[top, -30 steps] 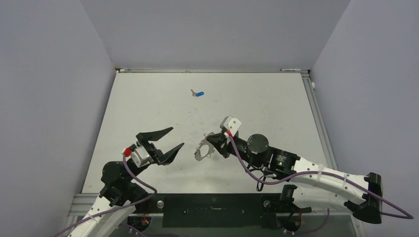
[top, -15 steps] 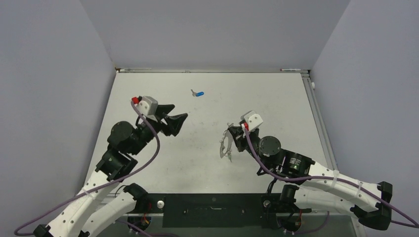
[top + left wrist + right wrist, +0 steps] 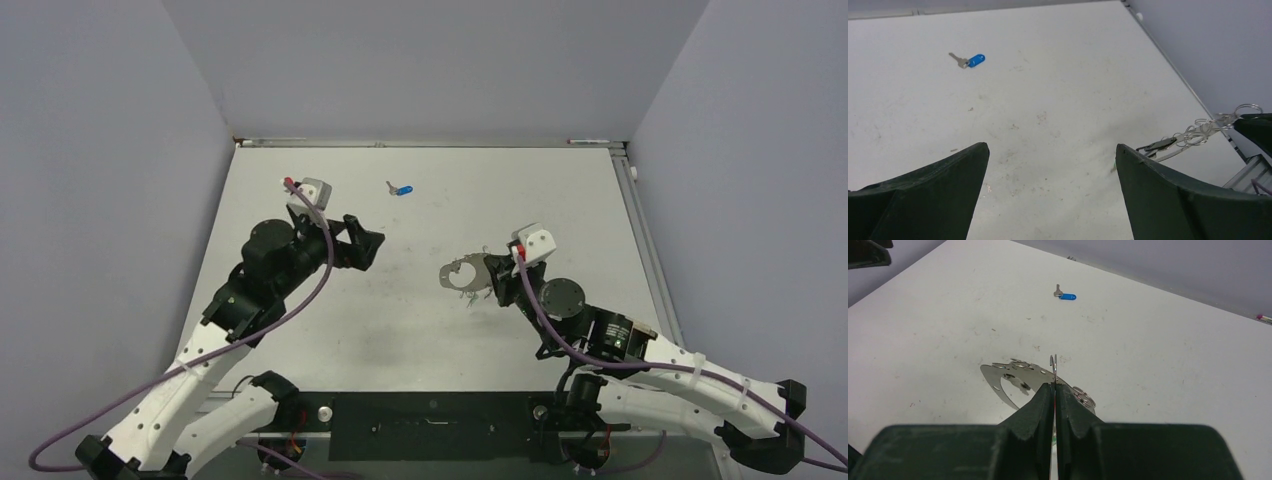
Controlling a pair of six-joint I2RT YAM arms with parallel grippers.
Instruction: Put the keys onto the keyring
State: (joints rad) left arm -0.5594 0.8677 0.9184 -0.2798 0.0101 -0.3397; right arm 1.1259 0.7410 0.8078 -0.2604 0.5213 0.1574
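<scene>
The blue-capped key [image 3: 402, 189] lies alone on the far middle of the white table [image 3: 300, 190]; it also shows in the left wrist view [image 3: 973, 60] and the right wrist view [image 3: 1066, 296]. My right gripper [image 3: 497, 278] is shut on the keyring [image 3: 462, 275], a silvery hoop with small rings strung on it, and holds it off the table; the jaws pinch a thin ring [image 3: 1053, 365] above the hoop [image 3: 1013, 382]. Only a green speck [image 3: 1114, 164] shows under the hoop. My left gripper [image 3: 365, 245] is open and empty [image 3: 1050, 146], near-left of the blue key.
Grey walls close the table on three sides. A metal rail [image 3: 640, 230] runs along the right edge. The keyring's dangling bits [image 3: 1198, 134] hang to the right of my left gripper's right finger.
My left arm has swung away toward the far side, nearer the blue key. My right gripper has carried the keyring to the right and farther back, turning the hoop flatter.
</scene>
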